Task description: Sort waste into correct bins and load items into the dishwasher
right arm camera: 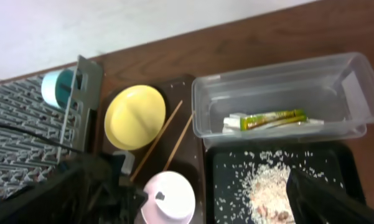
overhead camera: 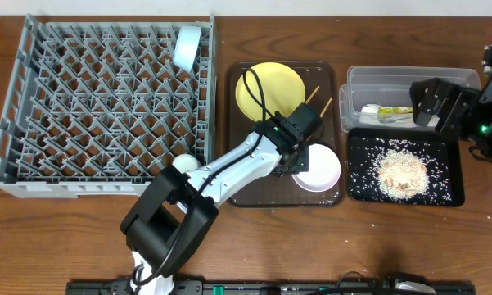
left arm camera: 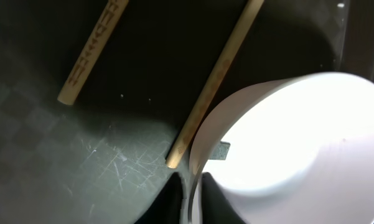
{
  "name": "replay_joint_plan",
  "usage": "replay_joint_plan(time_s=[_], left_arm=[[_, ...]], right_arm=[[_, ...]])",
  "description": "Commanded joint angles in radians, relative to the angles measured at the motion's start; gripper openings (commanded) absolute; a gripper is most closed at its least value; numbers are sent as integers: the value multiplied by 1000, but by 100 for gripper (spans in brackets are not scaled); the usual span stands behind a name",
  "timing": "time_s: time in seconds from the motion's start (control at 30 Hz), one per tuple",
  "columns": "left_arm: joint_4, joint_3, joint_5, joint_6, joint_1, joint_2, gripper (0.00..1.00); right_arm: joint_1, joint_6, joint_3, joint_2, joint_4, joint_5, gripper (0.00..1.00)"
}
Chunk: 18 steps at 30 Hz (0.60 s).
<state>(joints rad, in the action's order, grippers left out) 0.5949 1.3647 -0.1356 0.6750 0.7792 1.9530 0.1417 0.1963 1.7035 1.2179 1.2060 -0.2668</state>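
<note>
My left gripper is shut on the rim of the white bowl, which sits on the brown tray. In the left wrist view the bowl's rim runs between my fingers. The chopsticks and the yellow plate lie on the same tray. The light blue bowl stands in the grey rack. A white cup sits at the rack's front right corner. My right gripper is open and empty above the clear tub, which holds the wrapper and the napkin.
The black tray in front of the clear tub holds the rice scraps. My left arm reaches from the front edge across the brown tray. The right arm's body is at the far right edge.
</note>
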Motion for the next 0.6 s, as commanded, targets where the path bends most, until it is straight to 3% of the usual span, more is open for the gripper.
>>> replay_joint_plan(time_s=[0.0,0.2,0.3,0.43,0.5,0.57], left_arm=[[2,-8,-2,-1,-4,2,22],[-6,-8,-10,-1,-3,27,30],[-14,-8,-31,-1,-4,42,29],[-17,-8,-32,-1,-4,43,19],[-17,-8,-32,-2,-4,43,8],[-17,-8,-31,-2,-4,43,8]], right_arm=[[9,-11,1,0,18,8,99],[9,-11,1,0,25,8,99],[9,-11,1,0,25,8,99],[9,-11,1,0,25,8,99],[9,-11,1,0,25,8,99],[9,-11,1,0,25,8,99]])
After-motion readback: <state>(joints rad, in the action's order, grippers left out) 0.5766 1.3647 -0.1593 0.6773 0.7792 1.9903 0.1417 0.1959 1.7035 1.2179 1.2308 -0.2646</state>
